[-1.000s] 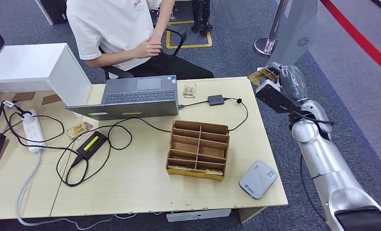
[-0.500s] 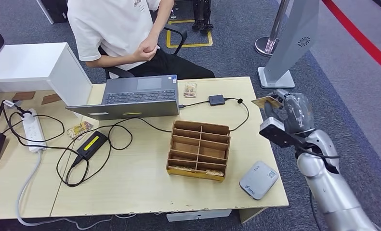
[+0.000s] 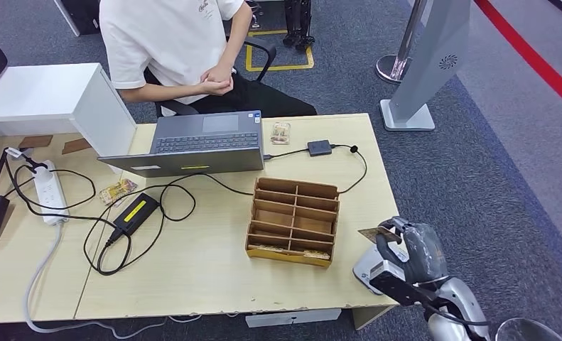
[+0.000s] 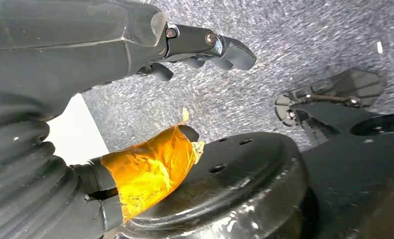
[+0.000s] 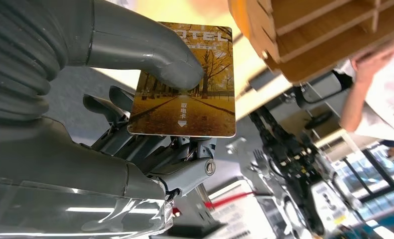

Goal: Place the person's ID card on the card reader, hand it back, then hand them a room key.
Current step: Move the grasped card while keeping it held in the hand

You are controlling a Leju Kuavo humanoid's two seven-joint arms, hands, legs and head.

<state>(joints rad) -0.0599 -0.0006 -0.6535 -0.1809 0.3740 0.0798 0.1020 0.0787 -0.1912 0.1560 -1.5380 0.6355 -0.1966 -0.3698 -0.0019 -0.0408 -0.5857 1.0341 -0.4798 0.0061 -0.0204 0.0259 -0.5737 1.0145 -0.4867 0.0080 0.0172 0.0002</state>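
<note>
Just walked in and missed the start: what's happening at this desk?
The robot's right hand holds a card printed with an autumn avenue, thumb on its face, just above the grey card reader at the table's near corner. The left hand hangs over the floor holding nothing. A person sits behind the laptop, hands together.

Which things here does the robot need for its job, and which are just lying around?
For the job: card pinched in the right hand; grey card reader; wooden slotted box; the person.
Lying about: laptop, power strip, black charger, cables.
</note>
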